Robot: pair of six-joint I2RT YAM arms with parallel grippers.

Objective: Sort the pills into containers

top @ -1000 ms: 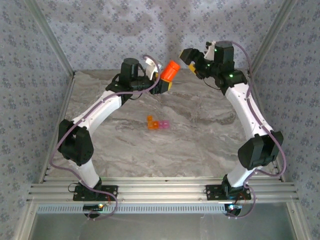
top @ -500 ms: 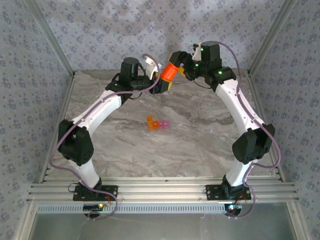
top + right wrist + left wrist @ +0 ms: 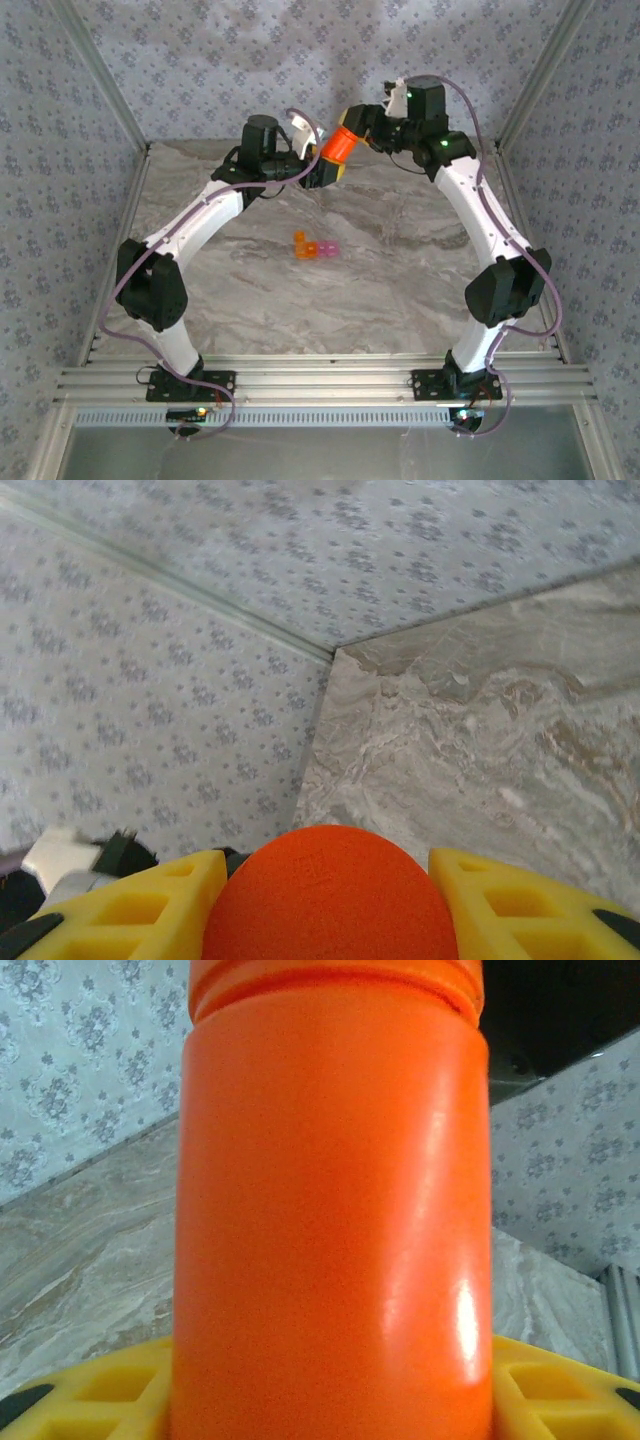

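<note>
The right gripper (image 3: 353,127) has swung in from the right of the top view and closed in; its yellow fingers now press both sides of the round orange cap (image 3: 330,890). The left gripper (image 3: 328,166) grips the lower body of the orange bottle (image 3: 330,1210), which is raised at the upper centre of the top view, tilted up to the right. Its side is plain, glossy orange. The containers (image 3: 314,247) rest on the marbled worktop (image 3: 400,270) at the centre of the frame, well apart from both grippers. They are several tiny joined translucent cubes, orange on the left and pink on the right. Their contents are too small to tell.
</note>
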